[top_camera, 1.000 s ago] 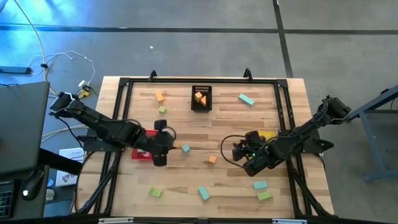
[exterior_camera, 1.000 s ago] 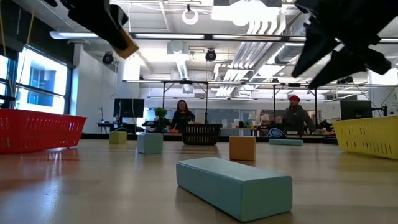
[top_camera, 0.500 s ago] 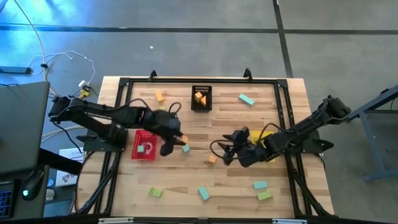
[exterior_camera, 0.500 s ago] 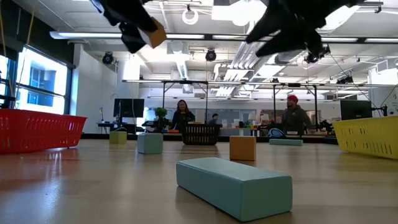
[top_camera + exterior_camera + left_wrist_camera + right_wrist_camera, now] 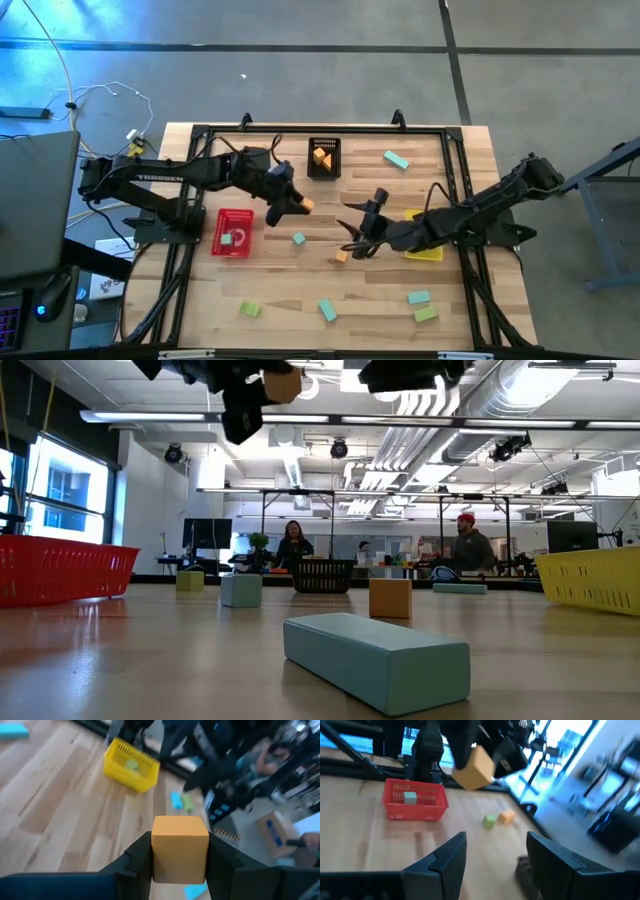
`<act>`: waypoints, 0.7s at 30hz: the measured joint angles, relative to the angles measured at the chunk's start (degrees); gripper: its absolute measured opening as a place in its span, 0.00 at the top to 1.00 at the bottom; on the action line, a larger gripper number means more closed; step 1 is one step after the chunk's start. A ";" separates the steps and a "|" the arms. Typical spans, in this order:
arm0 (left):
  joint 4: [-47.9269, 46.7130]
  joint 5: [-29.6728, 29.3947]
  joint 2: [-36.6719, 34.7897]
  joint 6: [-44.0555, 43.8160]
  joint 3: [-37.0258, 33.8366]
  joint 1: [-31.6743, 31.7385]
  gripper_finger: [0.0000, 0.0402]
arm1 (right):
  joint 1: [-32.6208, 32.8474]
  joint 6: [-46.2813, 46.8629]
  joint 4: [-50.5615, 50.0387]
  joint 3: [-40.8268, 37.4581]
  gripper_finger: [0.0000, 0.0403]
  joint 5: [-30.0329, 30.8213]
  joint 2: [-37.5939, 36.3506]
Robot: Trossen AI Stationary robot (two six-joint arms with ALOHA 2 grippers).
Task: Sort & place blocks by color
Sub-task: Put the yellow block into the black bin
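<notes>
Above the middle of the table [image 5: 200, 300], between the red basket [image 5: 231, 233] and the black basket [image 5: 323, 158], my left gripper [image 5: 297, 205] is clamped on an orange cube [image 5: 180, 848] and carries it clear of the wood; I judge this the carrying step, with the handover to my right gripper as the next move, calling for a short reach across and a release into its fingers. My right gripper [image 5: 357, 236] hangs with fingers apart over a second orange cube [image 5: 341, 256], holding nothing; taking the cube from my left gripper looks next for it. The high and low views each show both baskets and the scattered teal and green blocks together; the left wrist view alone shows the cube seated squarely between my fingers; the low view shows a teal bar [image 5: 377, 659] lying flat up close.
</notes>
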 joint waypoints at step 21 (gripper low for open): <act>17.92 0.16 0.02 -10.76 -0.02 0.03 0.72 | -7.65 -35.87 20.08 0.01 0.52 -17.02 0.00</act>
